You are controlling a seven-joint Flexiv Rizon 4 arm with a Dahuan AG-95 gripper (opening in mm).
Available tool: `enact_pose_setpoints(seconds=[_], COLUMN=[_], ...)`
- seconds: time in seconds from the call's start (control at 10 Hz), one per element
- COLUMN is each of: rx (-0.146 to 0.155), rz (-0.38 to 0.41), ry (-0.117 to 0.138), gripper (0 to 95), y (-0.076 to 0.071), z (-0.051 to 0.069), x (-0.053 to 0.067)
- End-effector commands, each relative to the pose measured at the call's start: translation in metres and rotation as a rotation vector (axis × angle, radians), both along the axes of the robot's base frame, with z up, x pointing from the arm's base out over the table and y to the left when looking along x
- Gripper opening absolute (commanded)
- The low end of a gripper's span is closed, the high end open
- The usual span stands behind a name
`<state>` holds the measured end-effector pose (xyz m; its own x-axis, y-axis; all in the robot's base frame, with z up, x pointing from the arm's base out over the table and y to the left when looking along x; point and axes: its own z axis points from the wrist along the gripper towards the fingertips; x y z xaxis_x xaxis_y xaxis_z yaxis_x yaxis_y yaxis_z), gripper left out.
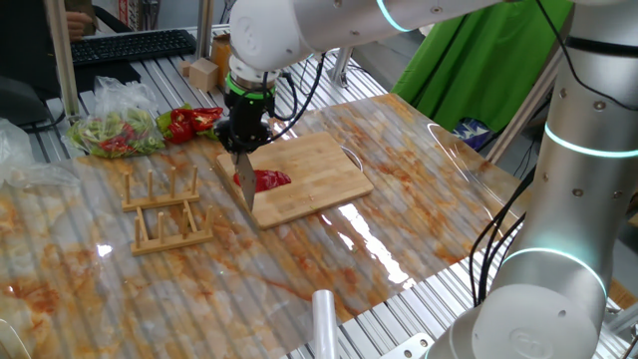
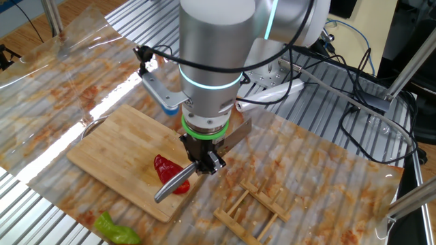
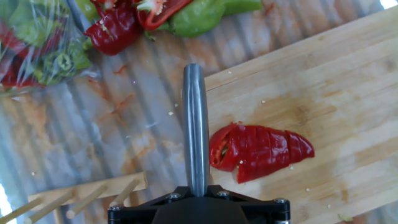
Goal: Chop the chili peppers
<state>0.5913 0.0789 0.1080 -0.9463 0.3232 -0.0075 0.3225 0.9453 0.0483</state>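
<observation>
A glossy red chili pepper (image 3: 261, 152) lies on the bamboo cutting board (image 3: 348, 81), scored with several cuts but still lying together as one piece. It also shows in one fixed view (image 1: 271, 180) and the other fixed view (image 2: 167, 170). My gripper (image 1: 242, 135) is shut on a knife (image 3: 195, 124); the blade (image 1: 245, 189) points down at the board's left edge, right beside the pepper's stem end. In the other fixed view the gripper (image 2: 204, 160) holds the knife (image 2: 174, 185) over the pepper.
More red and green peppers (image 1: 194, 121) lie behind the board, next to a plastic bag of pepper pieces (image 1: 115, 132). A wooden rack (image 1: 164, 209) stands left of the board. A green pepper (image 2: 116, 228) lies near the table's edge.
</observation>
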Motion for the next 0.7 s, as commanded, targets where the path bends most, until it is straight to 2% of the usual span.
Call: enact_pose_setpoints(seconds=[0.1,0.2,0.5,0.7], rx=[-0.008,-0.011,-0.019,-0.036], rz=[0.034,0.098,0.132,0.178], ry=[-0.013,-0.030,-0.025,-0.034], gripper=[0.0,0.0,0.0,0.0], y=[-0.0003,-0.0003,-0.0003,-0.0003], z=[0.0010,0.0010,0.0010,0.0010], x=[-0.0009,-0.0009,-0.0009,-0.0009])
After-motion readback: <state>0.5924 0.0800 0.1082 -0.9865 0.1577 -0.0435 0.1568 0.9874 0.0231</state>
